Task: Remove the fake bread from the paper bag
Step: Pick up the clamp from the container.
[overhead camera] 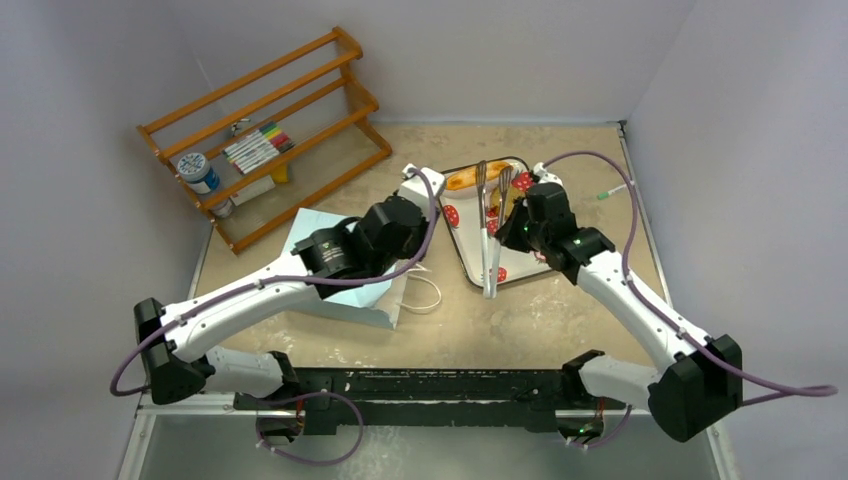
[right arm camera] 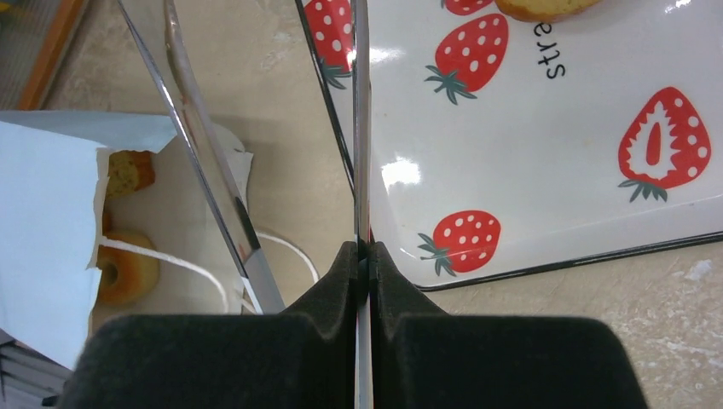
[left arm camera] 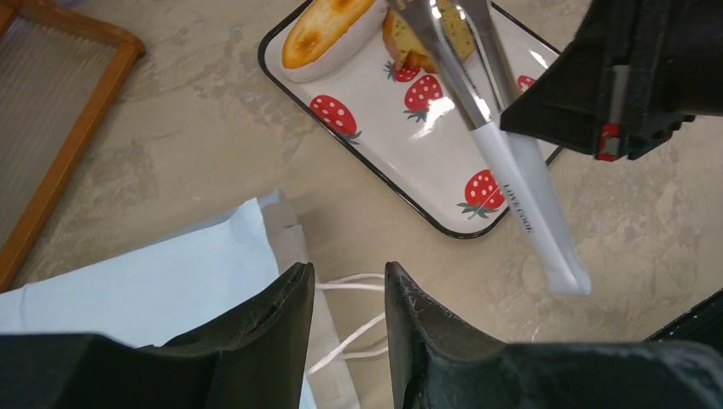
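Note:
The pale-blue paper bag point(overhead camera: 350, 300) lies on its side, its mouth and white cord handles point(overhead camera: 428, 291) facing the tray. In the right wrist view a ring bagel point(right arm camera: 128, 274) and a toast piece point(right arm camera: 130, 170) lie inside the bag point(right arm camera: 43, 247). A long golden loaf point(left arm camera: 328, 30) and a toast slice point(left arm camera: 407, 44) rest on the strawberry tray point(left arm camera: 401, 145). My left gripper point(left arm camera: 348, 277) hovers open over the bag's mouth, with a cord below the gap. My right gripper point(right arm camera: 365, 256) is shut on one blade of the metal tongs point(right arm camera: 361, 128); the other blade point(right arm camera: 205, 170) stands free.
The tongs point(overhead camera: 490, 235) are held up above the tray's point(overhead camera: 468, 250) left part, white handle end toward me. A wooden rack point(overhead camera: 265, 135) with markers and a jar stands at the back left. Walls close the table at the back and on both sides.

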